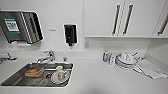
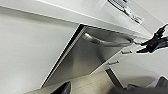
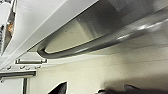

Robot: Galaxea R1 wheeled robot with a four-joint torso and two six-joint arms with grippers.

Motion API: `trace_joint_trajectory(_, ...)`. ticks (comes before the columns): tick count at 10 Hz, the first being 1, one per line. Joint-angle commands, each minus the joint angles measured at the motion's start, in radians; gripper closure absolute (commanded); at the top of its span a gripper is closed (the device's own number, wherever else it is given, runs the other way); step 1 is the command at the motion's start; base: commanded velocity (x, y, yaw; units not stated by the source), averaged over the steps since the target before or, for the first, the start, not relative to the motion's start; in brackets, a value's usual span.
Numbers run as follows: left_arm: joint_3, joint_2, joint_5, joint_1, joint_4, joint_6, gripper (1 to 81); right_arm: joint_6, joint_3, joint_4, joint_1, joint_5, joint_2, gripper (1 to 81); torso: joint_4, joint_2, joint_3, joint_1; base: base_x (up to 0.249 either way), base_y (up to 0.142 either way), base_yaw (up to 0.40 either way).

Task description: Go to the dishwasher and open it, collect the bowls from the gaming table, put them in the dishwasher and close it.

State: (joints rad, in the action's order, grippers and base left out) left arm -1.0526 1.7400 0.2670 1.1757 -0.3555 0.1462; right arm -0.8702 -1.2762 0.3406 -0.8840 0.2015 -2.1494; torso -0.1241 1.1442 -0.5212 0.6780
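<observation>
The dishwasher (image 2: 92, 60), steel-fronted, sits under the counter (image 1: 100, 75) with its door closed; I judge the opening step is in hand. Its bar handle (image 3: 100, 42) lies close to my right wrist. My right hand (image 2: 152, 42) hangs at the handle's 3 o'clock end; both hands are open. The next move needs a hold on the bar, then a pull outward and down. Above: the sink (image 1: 15, 77) with dishes, stacked plates (image 1: 126, 62). Nothing blocks the door.
</observation>
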Motion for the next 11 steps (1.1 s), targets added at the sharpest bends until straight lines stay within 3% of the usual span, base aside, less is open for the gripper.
trace_joint_trajectory(1, 0.020, -0.052, -0.009, -0.067, -0.022, -0.004, 1.0, -0.192, -0.037, 0.011, 0.131, 0.082, -0.006, 1.0, 0.000, 0.000, 0.000, 0.000, 0.000, 0.000, 0.000)
trace_joint_trajectory(2, 0.020, -0.052, -0.009, -0.067, -0.022, -0.004, 1.0, -0.301, -0.037, 0.018, 0.148, 0.163, -0.011, 1.0, 0.000, 0.000, 0.000, 0.000, 0.000, 0.000, 0.000)
trace_joint_trajectory(4, 0.020, -0.049, -0.009, -0.067, -0.022, -0.004, 1.0, -0.407, -0.046, 0.021, 0.161, 0.171, -0.006, 1.0, 0.000, 0.000, 0.000, 0.000, 0.000, 0.000, 0.000)
trace_joint_trajectory(8, 0.011, -0.042, -0.009, -0.067, -0.022, -0.004, 1.0, -0.515, -0.070, 0.021, 0.191, 0.157, -0.014, 1.0, 0.000, 0.000, 0.000, 0.000, 0.000, 0.000, 0.000)
trace_joint_trajectory(11, 0.009, -0.042, -0.009, -0.067, -0.022, -0.004, 1.0, -0.544, -0.101, 0.021, 0.214, 0.159, -0.062, 1.0, 0.000, 0.000, 0.000, 0.000, 0.000, 0.000, 0.000)
